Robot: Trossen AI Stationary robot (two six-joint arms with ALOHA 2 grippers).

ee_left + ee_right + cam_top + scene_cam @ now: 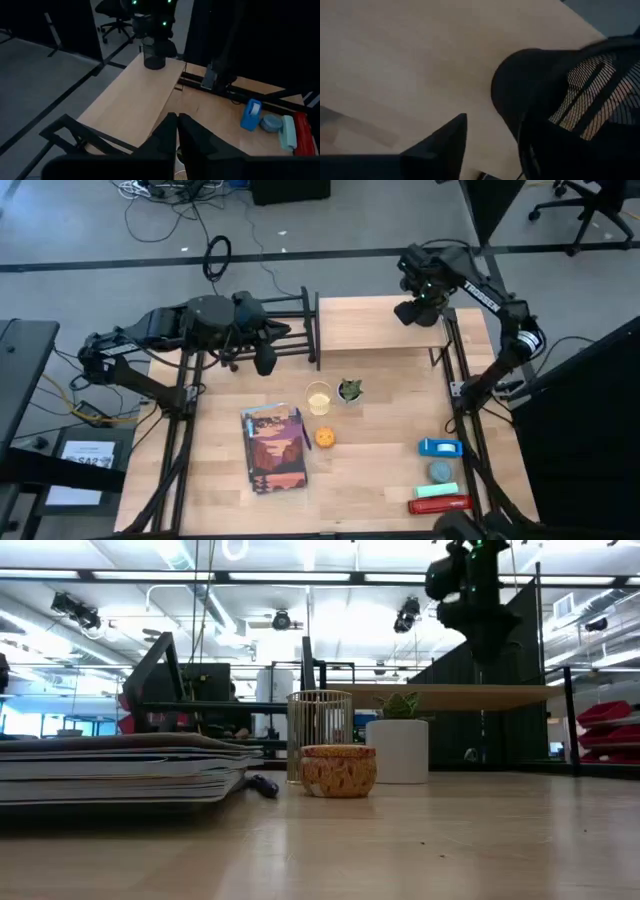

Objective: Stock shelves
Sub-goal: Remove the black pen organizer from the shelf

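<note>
My right gripper (412, 312) hangs over the right part of the pale wooden plank shelf (370, 325), open at a black mesh cup (570, 95). In the left wrist view the cup (154, 56) shows at the plank's far end (130, 95). In the low view the gripper (482, 635) and the cup end a little above the plank (450, 696). My left gripper (265, 362) is shut and empty. It hovers by the right end of the black bar rack (285, 330), its fingers (170, 132) pointing along the plank. My right gripper comes at the mesh cup from above. One finger (532, 150) lies against the cup's wall (520, 120); the other finger (445, 145) stands outside it. The cup itself hides the place of contact. The cup is tilted, its solid bottom (517, 90) turned away from the wrist.
On the table near the shelves lie a stack of books (272, 448), a gold wire cup (318, 398), a small potted plant (350, 390) and an orange tin (325, 437). A blue tape dispenser (440, 447), a grey disc (440, 470) and a red stapler (440, 504) sit near right.
</note>
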